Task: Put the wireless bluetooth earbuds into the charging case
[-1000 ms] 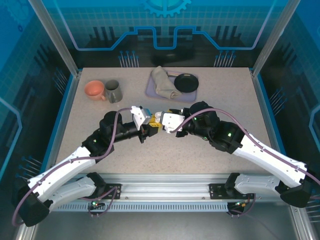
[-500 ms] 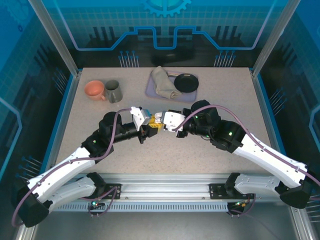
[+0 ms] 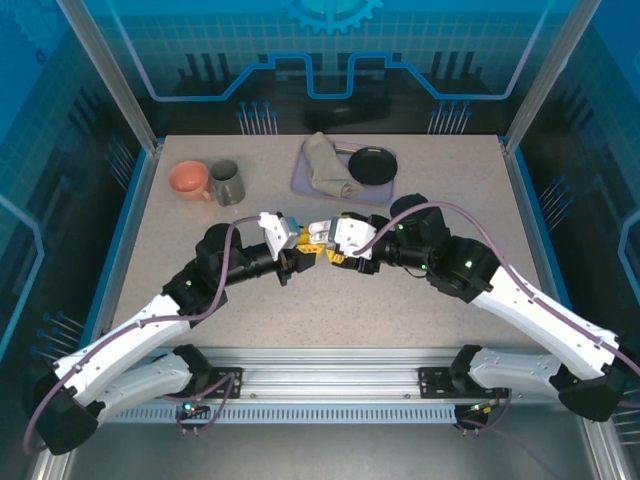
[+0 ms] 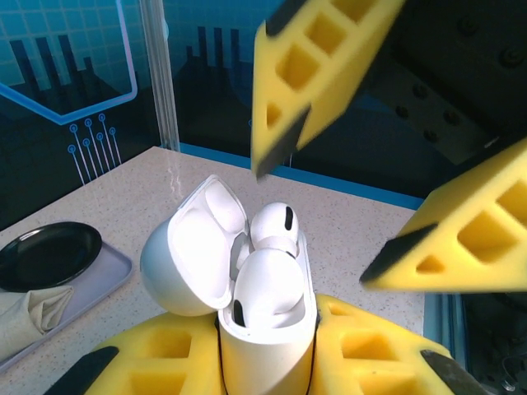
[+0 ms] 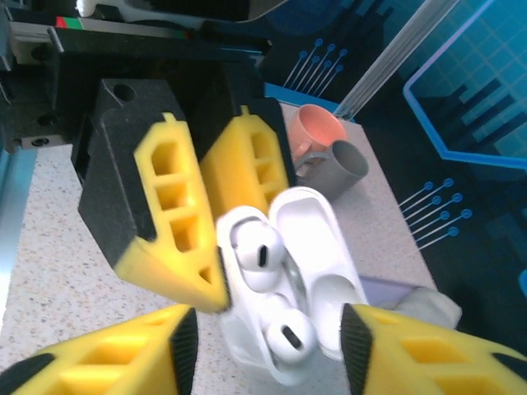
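1. Left wrist view: a glossy white plastic charging case [image 4: 263, 346] stands upright with its hinged lid [image 4: 193, 255] swung open. Two white short-stemmed earbuds [image 4: 265, 284] sit in its wells, one behind the other, their heads proud of the rim.
2. The left gripper [image 4: 263, 366] has its yellow foam-padded fingers closed tight on the case's lower body and holds it over the speckled tabletop [image 4: 123, 206], mid-table between the two arms.
3. The right gripper [image 5: 270, 346] hangs just beside the case, its fingers parted and gripping nothing. Neither pad touches an earbud.
4. The step in hand looks like seating this pair, and it seems nearly done. The next move probably calls for a light press to settle both buds, then tipping the lid shut without twisting the case in the left grip.
5. The stems are hidden inside the wells, so full seating cannot be judged. The case's base is covered by the left pads.
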Robot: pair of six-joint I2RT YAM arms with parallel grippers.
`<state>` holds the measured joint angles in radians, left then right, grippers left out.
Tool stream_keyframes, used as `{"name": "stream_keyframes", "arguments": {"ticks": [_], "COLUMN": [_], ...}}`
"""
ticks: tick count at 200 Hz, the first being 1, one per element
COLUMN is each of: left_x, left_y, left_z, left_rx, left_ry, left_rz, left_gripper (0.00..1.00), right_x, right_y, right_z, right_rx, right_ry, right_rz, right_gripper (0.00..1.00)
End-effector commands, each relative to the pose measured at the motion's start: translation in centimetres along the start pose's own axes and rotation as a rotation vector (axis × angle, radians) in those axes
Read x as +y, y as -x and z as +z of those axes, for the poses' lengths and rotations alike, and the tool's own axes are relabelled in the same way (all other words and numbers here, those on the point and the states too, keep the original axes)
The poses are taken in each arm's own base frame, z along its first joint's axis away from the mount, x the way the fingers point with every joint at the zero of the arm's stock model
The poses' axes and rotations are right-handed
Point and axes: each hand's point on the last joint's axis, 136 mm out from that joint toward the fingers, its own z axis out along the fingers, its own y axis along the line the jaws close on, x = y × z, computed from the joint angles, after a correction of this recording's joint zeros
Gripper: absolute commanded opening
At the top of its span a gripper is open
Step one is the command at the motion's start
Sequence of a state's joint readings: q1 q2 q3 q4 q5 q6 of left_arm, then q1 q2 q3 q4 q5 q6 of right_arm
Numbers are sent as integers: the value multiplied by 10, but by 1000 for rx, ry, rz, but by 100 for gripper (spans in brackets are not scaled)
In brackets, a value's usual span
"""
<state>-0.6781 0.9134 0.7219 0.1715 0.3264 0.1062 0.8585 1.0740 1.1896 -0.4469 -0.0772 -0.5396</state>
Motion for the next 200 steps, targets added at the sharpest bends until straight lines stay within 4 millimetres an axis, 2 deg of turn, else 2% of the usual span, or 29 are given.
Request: {"name": "stream_keyframes", "arguments": {"ticks": [1,36,56,71,89,114,159,173,189,200], "left_x": [-4,-4,-5,-6,-7,-11,-14,-13,-12,-13], "left_y": [20,21,20,21,19,20,19,17,14,14], "left_z": [-3,-3,-2,-3,-2,-3,-5,-4,-2,0], "left_rx": [-71,-75,-75,-81,-81,-92,-95,-88,-70,-66], "left_ry": [-6,-12,-16,-23,-28,-47,-57,-57,-59,-65], "left_rz": [49,56,59,66,72,90,135,151,160,162], "left_gripper": [0,0,0,0,0,0,0,0,0,0], "right_x": [-20,-39,-55,-67,-83,-94,-95,-90,-79,-74], "right_y": [25,24,12,1,-12,-28,-40,-38,-17,-1], "right_z": [-31,-51,-54,-53,-50,-41,-24,-17,-11,-11], "right_rx": [-88,-126,-114,-81,-17,83,186,183,94,17], "right_ry": [-63,-113,-141,-146,-163,-160,-48,23,223,341], "right_rz": [41,147,280,403,556,711,997,1098,1205,1210], "right_gripper": [60,80,95,100,99,98,90,87,83,83]}}
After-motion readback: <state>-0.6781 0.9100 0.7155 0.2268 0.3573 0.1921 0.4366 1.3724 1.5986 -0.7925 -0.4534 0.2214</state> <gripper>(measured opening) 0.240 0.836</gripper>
